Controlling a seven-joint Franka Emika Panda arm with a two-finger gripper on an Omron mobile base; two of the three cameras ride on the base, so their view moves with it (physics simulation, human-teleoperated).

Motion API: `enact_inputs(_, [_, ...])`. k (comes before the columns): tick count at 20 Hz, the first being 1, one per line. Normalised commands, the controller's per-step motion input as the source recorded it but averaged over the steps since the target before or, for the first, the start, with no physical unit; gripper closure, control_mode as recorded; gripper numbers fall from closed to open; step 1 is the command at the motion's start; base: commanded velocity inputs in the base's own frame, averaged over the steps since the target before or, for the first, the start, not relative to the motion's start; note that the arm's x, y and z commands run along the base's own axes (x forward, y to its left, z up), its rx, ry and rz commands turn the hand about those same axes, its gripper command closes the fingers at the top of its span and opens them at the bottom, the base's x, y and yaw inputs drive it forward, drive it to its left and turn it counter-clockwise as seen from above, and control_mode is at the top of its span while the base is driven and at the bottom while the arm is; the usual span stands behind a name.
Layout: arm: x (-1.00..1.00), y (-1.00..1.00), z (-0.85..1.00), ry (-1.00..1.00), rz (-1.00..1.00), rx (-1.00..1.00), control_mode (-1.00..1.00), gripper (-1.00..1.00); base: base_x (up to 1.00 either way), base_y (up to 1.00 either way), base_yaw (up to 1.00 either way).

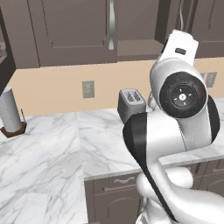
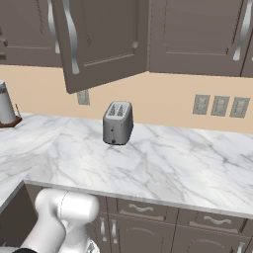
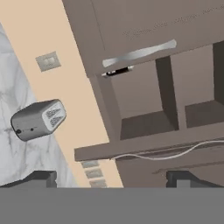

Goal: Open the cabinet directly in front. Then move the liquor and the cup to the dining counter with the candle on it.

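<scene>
Straight ahead of the gripper (image 3: 111,179), jaws spread wide on nothing, the cabinet (image 3: 183,105) stands with one door (image 3: 144,26) swung out, long silver handle (image 3: 139,53) across the view, a dark object partly hidden on the shelf; liquor and cup I cannot make out.

No readable text, label or number anywhere (the toaster (image 2: 117,122) and wall outlets (image 2: 220,105) carry none).

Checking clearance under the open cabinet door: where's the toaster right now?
The toaster stands on the marble worktop against the beige wall, just below the swung-open cabinet door, left of centre in the right base view.
</scene>
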Motion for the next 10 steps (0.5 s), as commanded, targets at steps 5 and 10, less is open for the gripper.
enact_inputs(5, [0.42,0.00,-0.06,0.03,-0.10,-0.17,-1.00,-1.00,0.00,0.00,0.00])
enact_inputs(10, [0.32,0.00,0.00,0.00,-0.01,-0.03,-1.00,-1.00,0.00,0.00,0.00])
